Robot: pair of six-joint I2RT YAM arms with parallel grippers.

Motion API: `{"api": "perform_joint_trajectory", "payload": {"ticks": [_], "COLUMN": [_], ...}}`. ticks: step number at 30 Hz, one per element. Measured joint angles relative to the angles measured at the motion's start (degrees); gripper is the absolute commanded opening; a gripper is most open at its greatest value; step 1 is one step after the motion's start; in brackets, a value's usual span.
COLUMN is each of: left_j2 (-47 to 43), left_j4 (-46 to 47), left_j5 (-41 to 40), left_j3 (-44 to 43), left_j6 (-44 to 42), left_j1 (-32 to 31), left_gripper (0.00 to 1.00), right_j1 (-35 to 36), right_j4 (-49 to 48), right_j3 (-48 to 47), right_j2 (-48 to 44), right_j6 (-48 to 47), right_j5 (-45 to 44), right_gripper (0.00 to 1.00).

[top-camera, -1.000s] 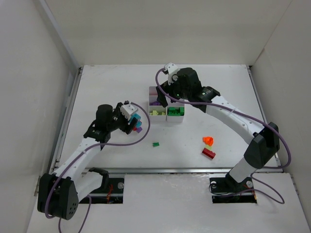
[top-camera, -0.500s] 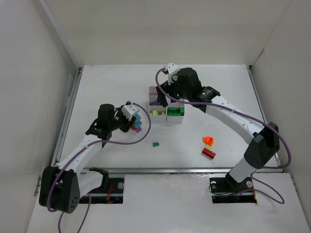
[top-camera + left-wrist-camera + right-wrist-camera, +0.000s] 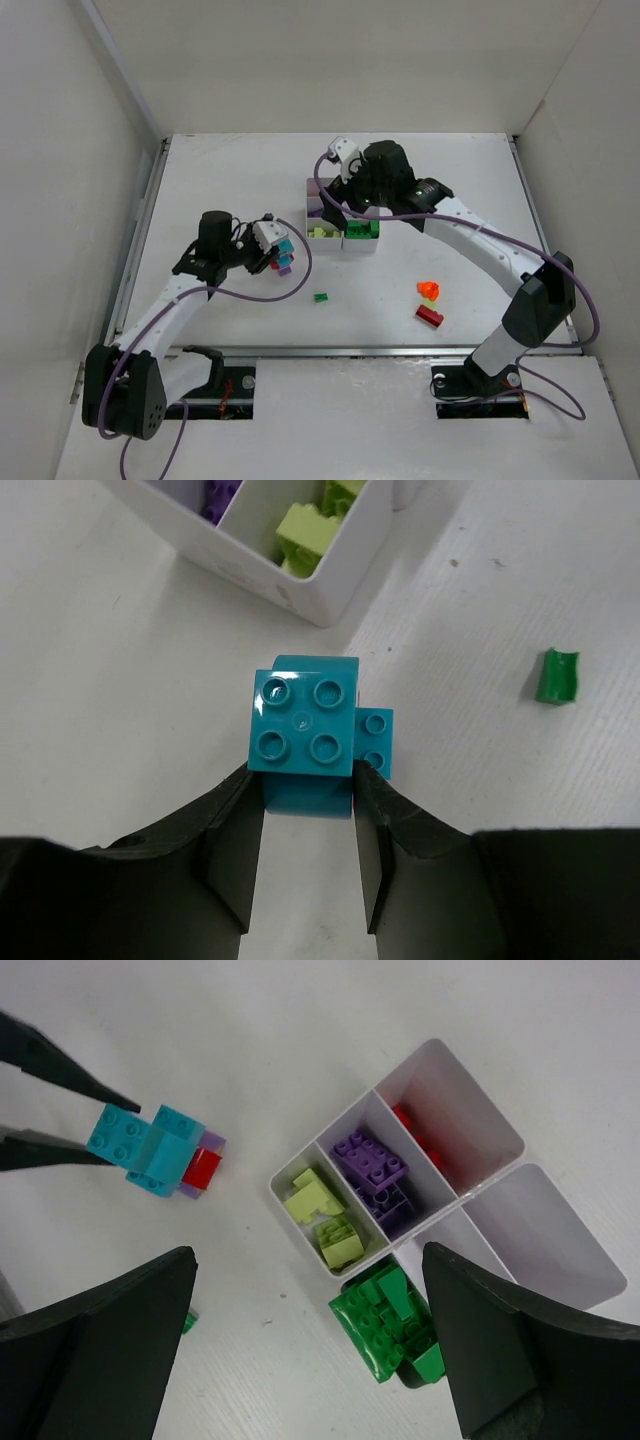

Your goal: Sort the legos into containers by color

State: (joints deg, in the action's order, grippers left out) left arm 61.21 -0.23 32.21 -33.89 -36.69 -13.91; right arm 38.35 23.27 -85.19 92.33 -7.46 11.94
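Between fingers (image 3: 232, 860), seemingly stacked cyan bricks (image 3: 303, 725)

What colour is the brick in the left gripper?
Cyan. The brick in the left gripper shows best in the left wrist view.

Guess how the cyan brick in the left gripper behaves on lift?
Probably rigid: the cyan brick looks like hard moulded plastic, pinched by the left gripper. Its glossy sides may slip a little. The smaller cyan brick sits flush against it, so it may lift too if clipped on.
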Motion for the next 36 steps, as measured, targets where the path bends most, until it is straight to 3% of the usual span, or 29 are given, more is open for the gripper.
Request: {"api": "perform_joint_trajectory", "payload": {"ticks": [7, 10, 14, 16, 28, 35, 36], "left_j2": [2.01, 5.66, 9.20, 9.77, 9.90, 9.92, 9.90], "left_j4": [-19.93, -26.84, -33.16, -35.34, -37.75, -37.35, -37.13], "left_j5": [18.08, 25.29, 29.86, 30.40, 32.09, 32.28, 32.28], "left_j3": [-16.15, -22.58, -24.44, -24.44, -27.89, -27.89, -27.89], "left_j6": [-17.70, -23.43, -27.30, -27.85, -23.50, -20.83, -20.46], "left_j1": [0.92, 0.90, 0.90, 0.90, 0.90, 0.90, 0.92], "left_gripper": [0.00, 0.00, 0.00, 0.00, 0.00, 0.00, 0.00], "right_j1": [0.31, 1.84, 4.98, 6.21, 7.85, 7.87, 7.87], "right_j4": [2.73, 2.97, 3.32, 3.39, 3.39, 3.26, 3.19], "right_j3": [-0.04, -0.31, -1.18, -1.36, -1.66, -2.12, -2.23], "right_j2": [-2.82, -4.44, -4.28, -3.80, 0.39, 2.40, 2.40], "right_j6": [-9.51, -12.24, -14.10, -14.60, -14.12, -12.17, -12.00], "right_j5": [9.97, 15.19, 20.22, 22.03, 24.24, 22.88, 22.91], "right_gripper": [0.99, 0.93, 0.80, 0.75, 0.69, 0.49, 0.42]}}
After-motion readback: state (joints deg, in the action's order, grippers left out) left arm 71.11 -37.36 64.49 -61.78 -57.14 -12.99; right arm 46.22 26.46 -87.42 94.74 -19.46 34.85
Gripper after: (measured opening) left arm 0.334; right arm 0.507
